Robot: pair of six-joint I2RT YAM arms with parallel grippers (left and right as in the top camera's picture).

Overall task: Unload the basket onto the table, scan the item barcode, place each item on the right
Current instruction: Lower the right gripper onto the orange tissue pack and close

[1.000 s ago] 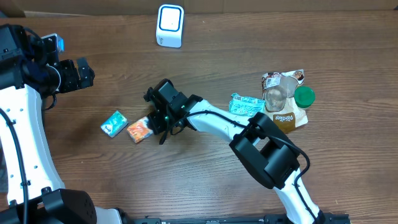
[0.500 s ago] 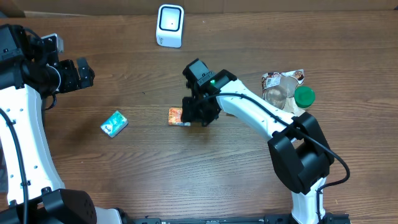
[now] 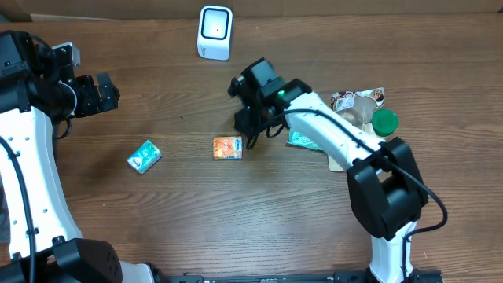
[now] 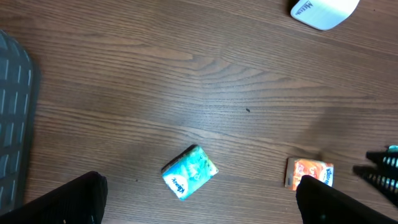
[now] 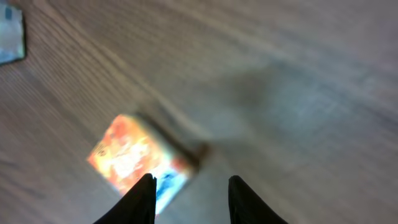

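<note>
Change since one second ago: the orange packet (image 3: 227,148) was at the left, just beside the teal packet (image 3: 144,156), under the right hand (image 3: 251,130). It now lies well to the right of the teal packet, near the middle of the table (image 3: 157,220), and the two are apart. Half a second ago the right hand was down on the packet; it has since come off it and sits just to its far right. The left hand (image 3: 108,93) has not moved, fingers spread wide, holding nothing.

Right hand: fingers partly apart, bare table in the gap, nothing gripped.

Orange packet: flat, printed orange face up, long axis running left-right in the overhead view, square to the table edge. The right wrist view is blurred; a blue patch shows at one corner, possibly label print. The white scanner (image 3: 214,31) stands at the far edge, well apart.
</note>
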